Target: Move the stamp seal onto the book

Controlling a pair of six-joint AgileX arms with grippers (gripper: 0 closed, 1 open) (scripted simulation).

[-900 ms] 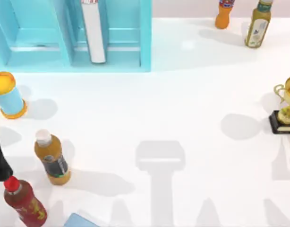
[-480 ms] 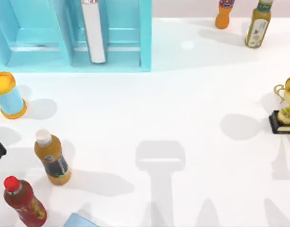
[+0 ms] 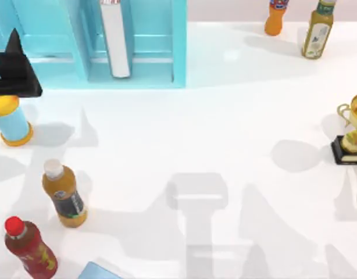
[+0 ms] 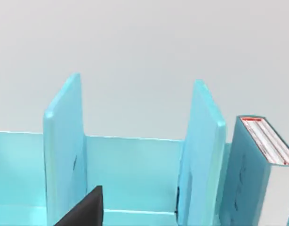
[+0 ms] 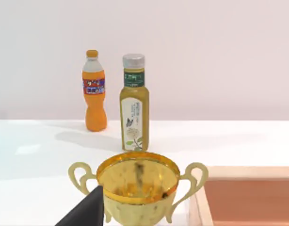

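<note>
A: The stamp seal could not be found on the table, and neither could the book as a whole; only a blue corner (image 3: 97, 271) lay at the near edge.

B: So the task was not yet done; where was the left gripper (image 3: 15, 72)?

A: High at the left side, before the teal rack (image 3: 178, 46), above the yellow-capped can (image 3: 13, 125); whether it was open or held anything could not be told.

B: And free room?

A: The middle was wide and bare; bottles (image 3: 65, 195) crowded the left, the trophy (image 3: 352, 131) the right edge.

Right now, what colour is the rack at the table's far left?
Light teal-blue rack, best in top view.
</note>
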